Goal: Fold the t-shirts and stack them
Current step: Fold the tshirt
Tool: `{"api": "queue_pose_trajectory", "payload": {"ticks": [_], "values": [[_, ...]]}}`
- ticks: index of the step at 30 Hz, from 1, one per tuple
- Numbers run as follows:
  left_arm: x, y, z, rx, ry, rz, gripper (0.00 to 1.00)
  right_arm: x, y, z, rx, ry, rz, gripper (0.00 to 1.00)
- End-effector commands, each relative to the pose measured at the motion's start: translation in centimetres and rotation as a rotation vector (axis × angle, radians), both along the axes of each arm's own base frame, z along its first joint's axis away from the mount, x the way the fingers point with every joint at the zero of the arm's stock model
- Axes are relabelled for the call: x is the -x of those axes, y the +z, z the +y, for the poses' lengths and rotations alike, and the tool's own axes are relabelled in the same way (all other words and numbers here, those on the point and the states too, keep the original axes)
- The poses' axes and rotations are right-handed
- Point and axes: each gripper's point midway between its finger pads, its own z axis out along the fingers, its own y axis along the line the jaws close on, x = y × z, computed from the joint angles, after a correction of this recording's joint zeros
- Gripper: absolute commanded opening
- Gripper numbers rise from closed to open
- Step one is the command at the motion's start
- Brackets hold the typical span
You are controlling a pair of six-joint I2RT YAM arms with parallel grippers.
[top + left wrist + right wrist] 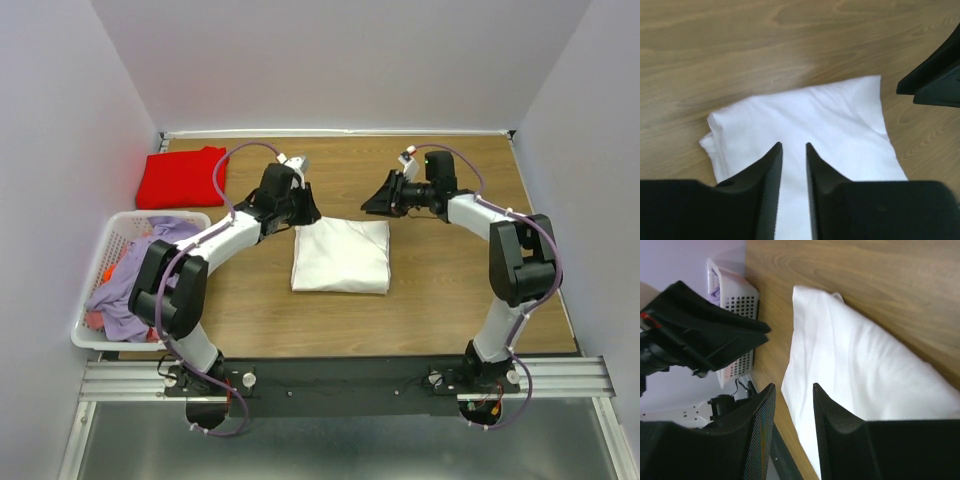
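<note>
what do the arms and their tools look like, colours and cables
Both match: the left arm and right arm have white links and bulky black joints, with a thin purple cable looping along each. The left tool and right tool are black, each with two tapering wedge fingers.

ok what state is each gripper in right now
Left gripper: nearly closed, holding nothing.
Right gripper: open, holding nothing.
</note>
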Motion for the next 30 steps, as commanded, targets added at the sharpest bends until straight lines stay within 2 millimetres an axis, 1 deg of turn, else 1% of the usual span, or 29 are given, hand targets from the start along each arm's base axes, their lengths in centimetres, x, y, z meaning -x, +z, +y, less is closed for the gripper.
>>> {"api": "queue_pose_trajectory", "payload": {"ticks": [1,2,3,4,5,6,7,8,9,10,11,12,13,14,16,17,20,21,23,24,25,26,27,28,29,30], "values": [[2.6,-6.4,-0.1,-0.026,-0.036,0.15,0.26,1.3,-2.8,0.9,-0.022,0.011,0.071,0.42],[3.1,-8.0,0.2,-0.039,-0.03,0.187,0.24,1.3,-3.6,0.9,-0.022,0.019,0.084,0.42],[3.3,-8.7,0.3,-0.043,-0.029,0.203,0.2,1.2,-4.2,1.0,-0.019,0.023,0.087,0.42],[3.8,-9.8,0.6,-0.054,-0.021,0.228,0.18,1.1,-5.0,0.8,-0.012,0.019,0.098,0.41],[4.1,-10.8,0.9,-0.061,-0.009,0.254,0.17,0.9,-7.0,0.5,0.005,0.007,0.133,0.4],[4.3,-11.3,1.0,-0.064,-0.004,0.266,0.14,0.7,-7.8,0.3,0.015,0.002,0.137,0.4],[4.9,-12.2,1.4,-0.074,0.007,0.289,0.13,0.6,-9.0,0.0,0.025,-0.009,0.156,0.39],[5.2,-12.9,1.8,-0.079,0.023,0.312,0.12,0.2,-10.8,-1.0,0.039,-0.039,0.186,0.38],[5.4,-13.4,2.1,-0.08,0.031,0.325,0.11,-0.2,-11.7,-1.5,0.041,-0.057,0.187,0.37],[5.9,-14.1,2.7,-0.088,0.045,0.345,0.11,-0.3,-12.6,-2.2,0.045,-0.076,0.198,0.37],[6.1,-14.4,3.1,-0.089,0.053,0.357,0.11,-0.8,-13.2,-3.3,0.041,-0.103,0.205,0.37],[6.7,-15.0,3.5,-0.094,0.062,0.376,0.1,-1.2,-14.0,-3.9,0.025,-0.127,0.208,0.37],[6.6,-15.1,3.7,-0.094,0.068,0.377,0.1,-1.5,-14.4,-4.4,0.013,-0.144,0.208,0.37],[6.8,-15.3,4.2,-0.095,0.079,0.387,0.1,-1.7,-15.0,-5.6,-0.003,-0.178,0.231,0.37],[6.9,-15.5,4.7,-0.099,0.09,0.393,0.09,-2.4,-15.1,-6.6,-0.007,-0.205,0.215,0.37],[7.0,-15.5,4.7,-0.098,0.091,0.394,0.09,-3.0,-14.9,-7.3,-0.006,-0.222,0.204,0.37],[6.7,-14.7,4.4,-0.085,0.078,0.375,0.09,-3.7,-12.6,-7.3,-0.014,-0.224,0.152,0.38],[6.3,-14.1,4.2,-0.076,0.071,0.36,0.12,-4.0,-10.5,-7.3,-0.026,-0.226,0.114,0.38],[5.9,-13.1,3.9,-0.062,0.056,0.338,0.18,-3.9,-8.4,-7.2,-0.039,-0.227,0.08,0.39],[5.7,-12.0,3.7,-0.051,0.047,0.315,0.27,-3.6,-7.4,-7.0,-0.054,-0.224,0.076,0.41],[5.1,-10.4,3.3,-0.031,0.036,0.278,0.32,-3.2,-5.6,-6.8,-0.066,-0.218,0.046,0.41],[5.0,-9.5,3.1,-0.023,0.03,0.261,0.36,-2.4,-4.8,-6.1,-0.082,-0.19,0.047,0.41],[4.9,-8.8,2.9,-0.017,0.022,0.248,0.44,-1.7,-4.0,-5.5,-0.098,-0.175,0.047,0.42],[4.9,-8.0,2.7,-0.009,0.012,0.234,0.46,-0.5,-3.8,-4.9,-0.104,-0.157,0.06,0.42],[4.6,-6.2,2.4,0.009,0.005,0.196,0.48,0.6,-2.3,-3.6,-0.112,-0.119,0.033,0.43],[4.8,-5.5,2.3,0.015,0.0,0.185,0.48,1.5,-1.6,-2.7,-0.12,-0.104,0.034,0.43]]}}
